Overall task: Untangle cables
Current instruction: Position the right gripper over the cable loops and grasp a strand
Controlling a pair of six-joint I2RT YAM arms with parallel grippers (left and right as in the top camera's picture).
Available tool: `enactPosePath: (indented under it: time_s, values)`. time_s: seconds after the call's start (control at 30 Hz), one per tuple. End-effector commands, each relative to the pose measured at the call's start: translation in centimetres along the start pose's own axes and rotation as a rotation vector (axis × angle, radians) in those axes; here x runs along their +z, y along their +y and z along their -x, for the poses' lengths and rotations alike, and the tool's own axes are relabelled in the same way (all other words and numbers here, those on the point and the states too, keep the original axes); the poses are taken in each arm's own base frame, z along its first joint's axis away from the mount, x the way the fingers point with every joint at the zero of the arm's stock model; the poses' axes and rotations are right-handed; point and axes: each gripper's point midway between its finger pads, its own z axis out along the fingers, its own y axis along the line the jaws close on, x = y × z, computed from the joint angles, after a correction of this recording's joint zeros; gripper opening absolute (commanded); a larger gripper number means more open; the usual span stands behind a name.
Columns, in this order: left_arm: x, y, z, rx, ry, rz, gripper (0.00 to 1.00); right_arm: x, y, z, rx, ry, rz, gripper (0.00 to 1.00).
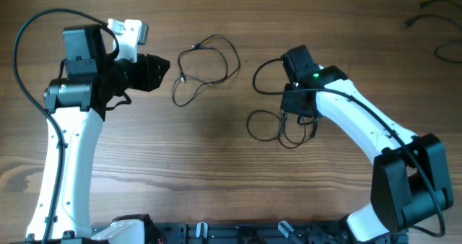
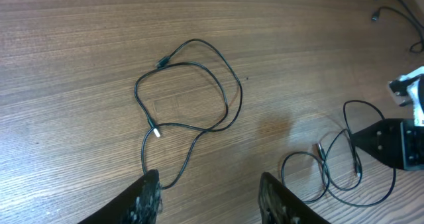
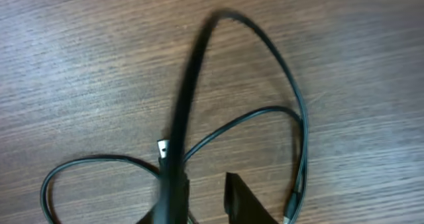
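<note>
**Cables on the right are getting the attention; the looped one is waiting**

You are looking at the separating step, and by my judgement it is not finished. The right claw is sitting low over a bundle of thin black loops on the wooden tabletop. In the right wrist view a blurred strand is running up from between its fingers, close to the lens. The jaws are standing narrow there, but you cannot tell whether they are pinching that strand or just letting it pass. A small plug end is showing beside the strand.

The left claw is hanging open and empty, with both fingers well apart. It is pointing at a separate looped cable, which is lying flat near the middle of the tabletop and crossing itself. Two more cords are resting at the far right corner, well apart from both claws.

For the next move, you are probably needing a firm hold on one strand of the right bundle, then a slow pull away from the loops. Watch that the other loops are not dragging along.
</note>
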Motion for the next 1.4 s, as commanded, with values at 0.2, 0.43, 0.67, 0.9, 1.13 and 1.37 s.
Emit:
enactPosePath:
  time_s: [0.2,0.43,0.67,0.9,1.13,1.37]
  values:
    - [-0.1,-0.4,0.4,0.025,-0.015,-0.023,0.49,1.7,0.5,-0.9,0.038,0.017,0.042,0.47]
    - [-0.1,-0.7,0.4,0.025,-0.017,-0.043,0.49,1.9,1.0,-0.4,0.049,-0.007,0.064,0.54]
    - [-0.1,-1.2,0.5,0.025,-0.019,-0.073,0.49,2.6,0.4,-1.4,0.106,0.017,0.049,0.55]
    - [-0.1,-1.4,0.4,0.023,-0.018,-0.081,0.49,2.6,0.3,-1.6,0.144,0.006,0.025,0.55]
    - [-0.2,-1.6,0.4,0.019,-0.019,-0.094,0.49,2.9,0.0,-1.7,0.168,0.000,0.011,0.55]
    - [-0.2,-1.7,0.5,0.020,-0.021,-0.096,0.49,2.9,-0.4,-1.2,0.202,-0.029,-0.010,0.55]
